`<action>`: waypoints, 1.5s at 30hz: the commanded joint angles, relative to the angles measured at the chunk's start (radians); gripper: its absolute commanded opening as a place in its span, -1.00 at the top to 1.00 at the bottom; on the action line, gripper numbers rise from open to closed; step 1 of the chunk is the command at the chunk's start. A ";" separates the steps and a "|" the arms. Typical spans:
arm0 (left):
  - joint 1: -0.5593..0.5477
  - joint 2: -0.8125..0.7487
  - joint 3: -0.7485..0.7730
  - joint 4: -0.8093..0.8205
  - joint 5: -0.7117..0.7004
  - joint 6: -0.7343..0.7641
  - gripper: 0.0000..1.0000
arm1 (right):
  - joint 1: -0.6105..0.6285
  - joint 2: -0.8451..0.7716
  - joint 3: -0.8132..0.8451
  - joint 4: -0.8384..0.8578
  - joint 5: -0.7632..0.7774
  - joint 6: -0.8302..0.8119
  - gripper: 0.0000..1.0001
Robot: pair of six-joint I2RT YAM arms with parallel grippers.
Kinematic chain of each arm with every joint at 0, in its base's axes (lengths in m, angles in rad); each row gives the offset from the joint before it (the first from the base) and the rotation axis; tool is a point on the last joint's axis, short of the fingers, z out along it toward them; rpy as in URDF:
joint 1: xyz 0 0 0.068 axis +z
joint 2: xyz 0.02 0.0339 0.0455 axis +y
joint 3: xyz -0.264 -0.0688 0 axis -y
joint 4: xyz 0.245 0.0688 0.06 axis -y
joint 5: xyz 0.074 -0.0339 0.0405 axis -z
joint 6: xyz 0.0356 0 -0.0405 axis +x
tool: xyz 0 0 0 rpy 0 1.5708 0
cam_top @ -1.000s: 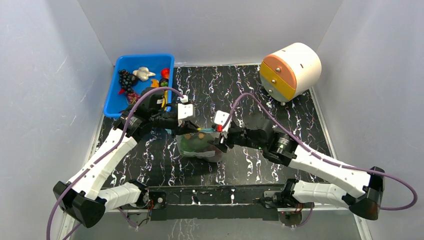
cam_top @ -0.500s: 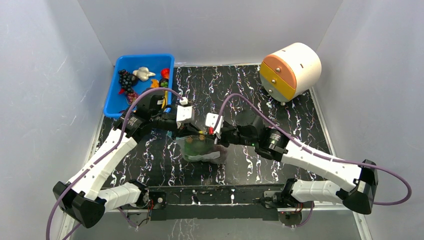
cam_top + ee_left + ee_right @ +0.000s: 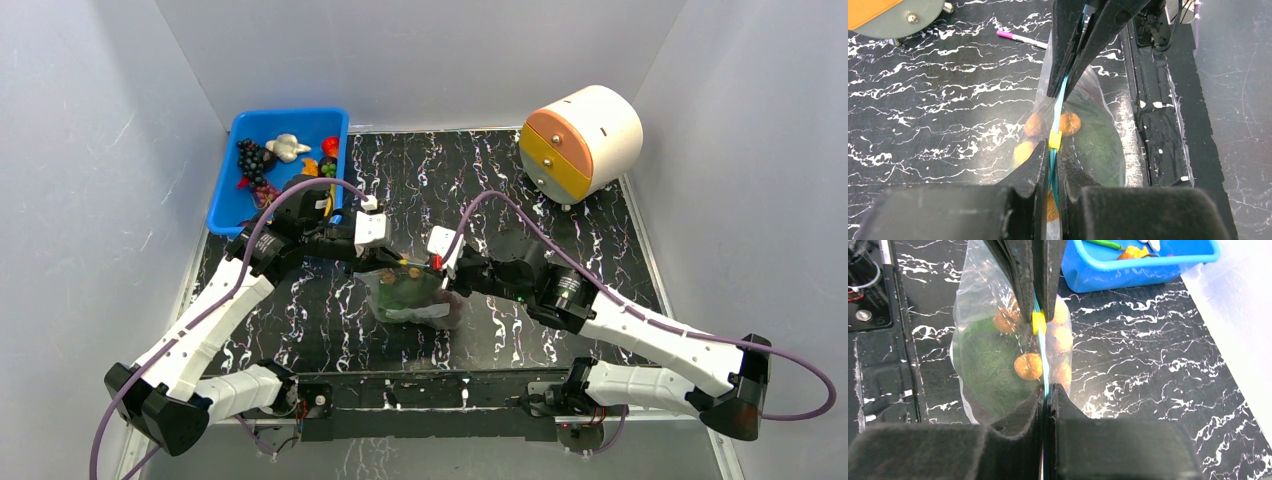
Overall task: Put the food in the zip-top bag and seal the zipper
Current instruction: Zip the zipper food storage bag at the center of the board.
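The clear zip-top bag hangs upright over the middle of the table, held by its rim from both sides. Inside it lie the green lettuce and several orange-brown pieces. My left gripper is shut on the teal zipper just behind the yellow slider. Farther along the same strip, my right gripper is shut on the zipper. The two grippers face each other along the rim with the slider between them. A dark grape bunch lies in the blue bin.
A blue bin with more toy foods stands at the back left, close behind my left arm. A white drum with orange and yellow drawer fronts sits at the back right. A pink marker lies on the black marbled table.
My right gripper has closed on the zipper; it slid left toward the left gripper, then back right. The bag shifted slightly right. The left gripper kept its hold.
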 commanded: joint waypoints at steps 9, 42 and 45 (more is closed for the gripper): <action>0.020 -0.032 0.024 -0.023 -0.040 -0.034 1.00 | -0.089 -0.164 -0.040 -0.014 0.232 0.021 1.00; 0.020 -0.179 -0.052 -0.080 -0.330 -0.119 1.00 | -0.121 -0.275 -0.108 -0.055 0.221 0.137 1.00; 0.020 -0.192 -0.061 -0.069 -0.334 -0.122 1.00 | -0.121 -0.273 -0.111 -0.052 0.155 0.158 1.00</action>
